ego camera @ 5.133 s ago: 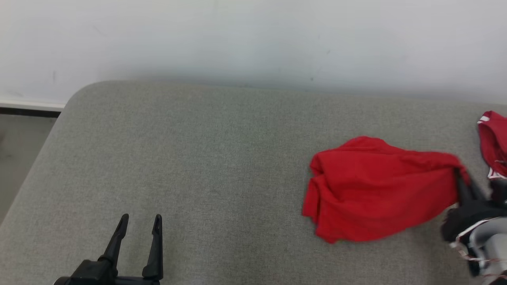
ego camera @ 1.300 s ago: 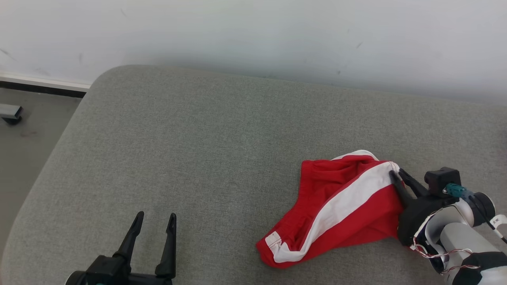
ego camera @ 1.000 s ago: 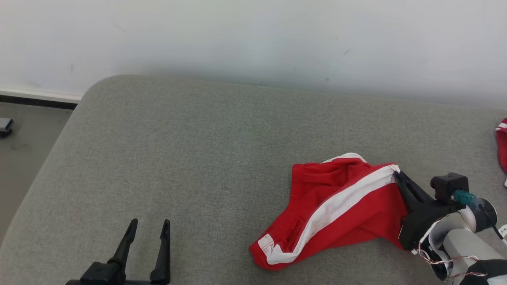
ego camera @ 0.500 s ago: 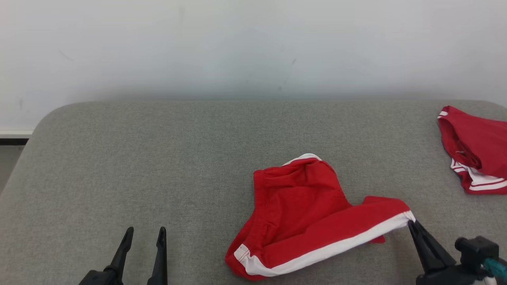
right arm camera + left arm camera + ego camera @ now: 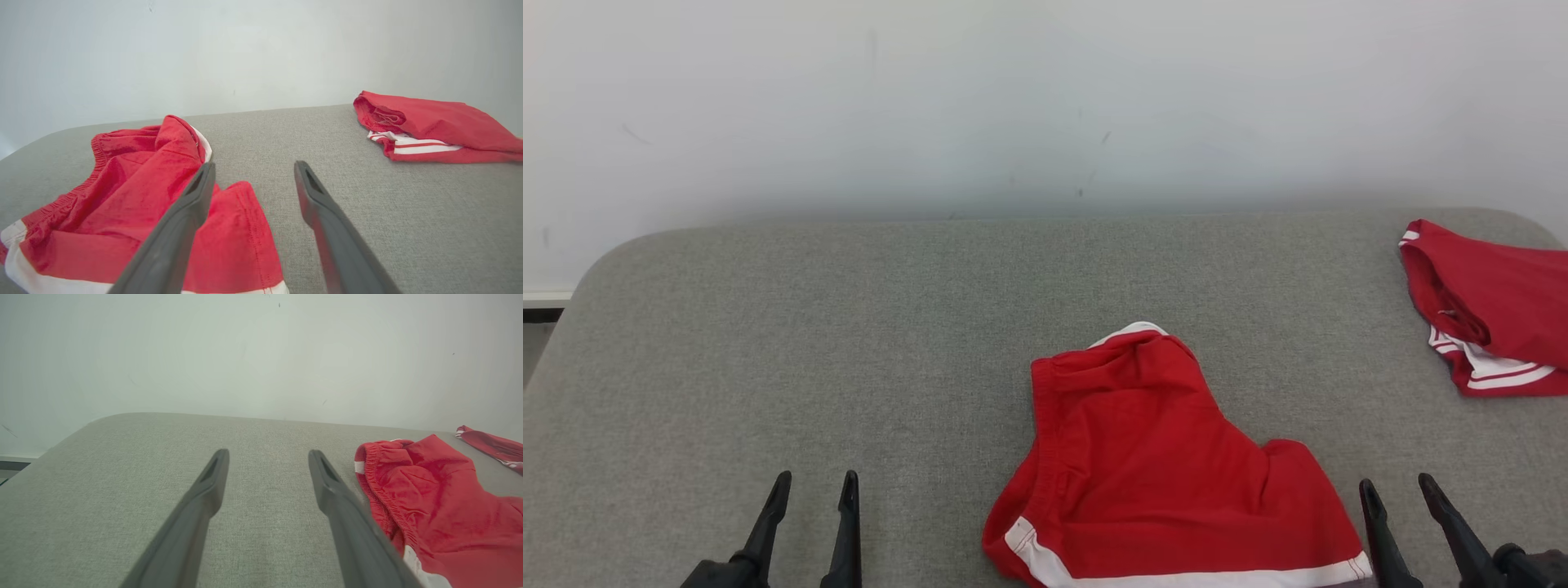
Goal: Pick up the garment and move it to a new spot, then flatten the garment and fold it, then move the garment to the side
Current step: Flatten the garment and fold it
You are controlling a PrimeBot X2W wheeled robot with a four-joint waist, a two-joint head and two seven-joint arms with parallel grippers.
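1. Your left gripper (image 5: 816, 480): at the near edge, lower left in the head view. Its two dark fingers stand spread wide with nothing between them. Its wrist view shows bare grey fabric under the gap. It is apart from the garment, which lies to its right.

2. Your right gripper (image 5: 1395, 483): at the near edge, lower right. Its fingers are parted wide and hold nothing. It sits just beside the garment's near right corner. You cannot tell whether the inner finger touches the cloth.

3. Garment (image 5: 1160, 465): red shorts with a white band along the near hem and a gathered waistband on the left side. They lie rumpled, not flat, on the near middle of the surface, between your two grippers and closer to the right one.

4. Padded surface (image 5: 849, 327): grey woven cover with rounded far corners.

5. Second red garment (image 5: 1494, 302): white-striped and bunched, at the far right corner, well apart from the shorts.

6. Wall (image 5: 1013, 98): pale with faint marks, behind the surface.
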